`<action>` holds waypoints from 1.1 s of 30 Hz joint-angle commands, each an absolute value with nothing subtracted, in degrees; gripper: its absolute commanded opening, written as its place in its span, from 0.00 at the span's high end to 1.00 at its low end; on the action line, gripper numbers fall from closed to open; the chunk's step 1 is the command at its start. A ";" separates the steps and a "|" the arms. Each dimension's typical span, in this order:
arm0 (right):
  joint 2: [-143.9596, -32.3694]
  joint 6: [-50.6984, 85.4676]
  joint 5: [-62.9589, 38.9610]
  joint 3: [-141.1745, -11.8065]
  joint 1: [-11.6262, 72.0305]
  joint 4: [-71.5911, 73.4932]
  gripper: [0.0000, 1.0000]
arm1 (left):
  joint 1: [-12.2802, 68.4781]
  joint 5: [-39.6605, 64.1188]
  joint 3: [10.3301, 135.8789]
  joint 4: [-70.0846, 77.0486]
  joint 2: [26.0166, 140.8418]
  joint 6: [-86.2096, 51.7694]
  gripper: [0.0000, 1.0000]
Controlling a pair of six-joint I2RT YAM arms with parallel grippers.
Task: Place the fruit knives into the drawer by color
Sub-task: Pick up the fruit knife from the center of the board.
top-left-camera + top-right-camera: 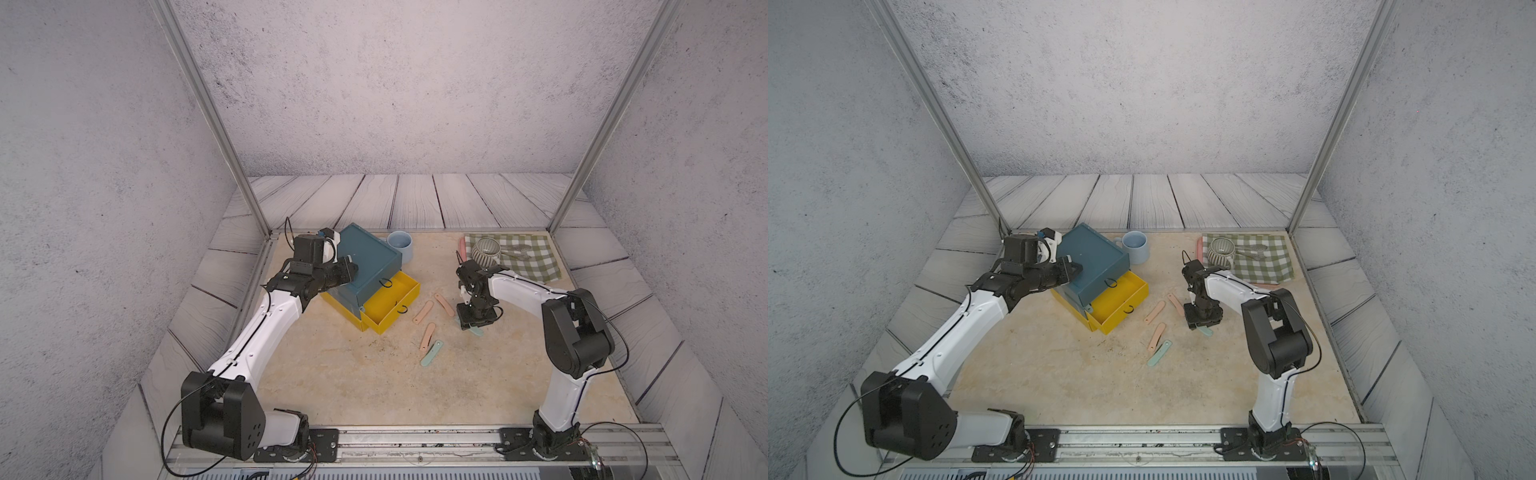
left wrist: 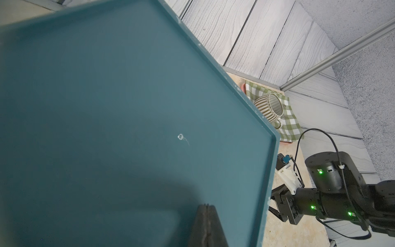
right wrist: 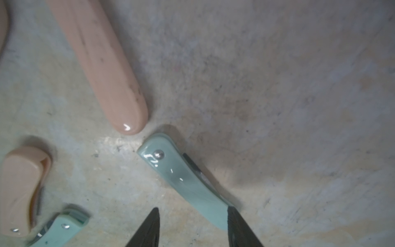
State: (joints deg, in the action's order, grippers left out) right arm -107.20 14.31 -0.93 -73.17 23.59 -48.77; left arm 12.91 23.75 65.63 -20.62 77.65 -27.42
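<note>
The drawer chest (image 1: pixel 365 257) (image 1: pixel 1092 257) has a dark teal top, and one yellow drawer (image 1: pixel 392 301) (image 1: pixel 1121 305) is pulled out. My left gripper (image 1: pixel 352 267) (image 1: pixel 1077 268) (image 2: pixel 206 207) is shut, its tip over the teal top (image 2: pixel 128 107). Three peach-pink fruit knives (image 1: pixel 423 311) (image 1: pixel 444 304) (image 1: pixel 427 336) and a mint one (image 1: pixel 432 352) lie on the table. My right gripper (image 1: pixel 472 326) (image 3: pixel 192 210) stands open, pointing down over another mint knife (image 1: pixel 477 331) (image 3: pixel 181 177). That knife's end lies below the fingers and is partly hidden by one finger (image 3: pixel 237 226).
A pale blue cup (image 1: pixel 401 245) stands right behind the chest. At the back right lies a green checked cloth (image 1: pixel 536 266) with a striped mug (image 1: pixel 485 251) and a metal utensil (image 1: pixel 515 250). Metal frame posts stand at the table's back corners.
</note>
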 commanded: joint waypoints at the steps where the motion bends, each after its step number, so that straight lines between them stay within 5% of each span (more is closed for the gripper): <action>1: -108.79 12.60 -1.03 -75.22 23.20 -48.43 0.48 | 12.66 21.81 63.56 -29.00 79.78 -27.07 1.00; 8: -111.64 11.50 -2.18 -76.07 22.51 -48.76 0.48 | 12.67 21.60 63.68 -29.04 79.89 -26.99 1.00; 17: -110.18 15.14 -6.15 -70.82 22.49 -46.16 0.68 | 12.71 21.72 63.66 -29.00 79.80 -27.04 1.00; 33: -109.06 17.62 -5.78 -67.39 22.44 -46.58 0.62 | 12.66 21.79 63.63 -29.00 79.63 -27.09 1.00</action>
State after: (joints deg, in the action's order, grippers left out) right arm -107.77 16.29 -4.36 -69.82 22.31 -42.98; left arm 12.91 23.75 65.63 -20.62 77.67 -27.42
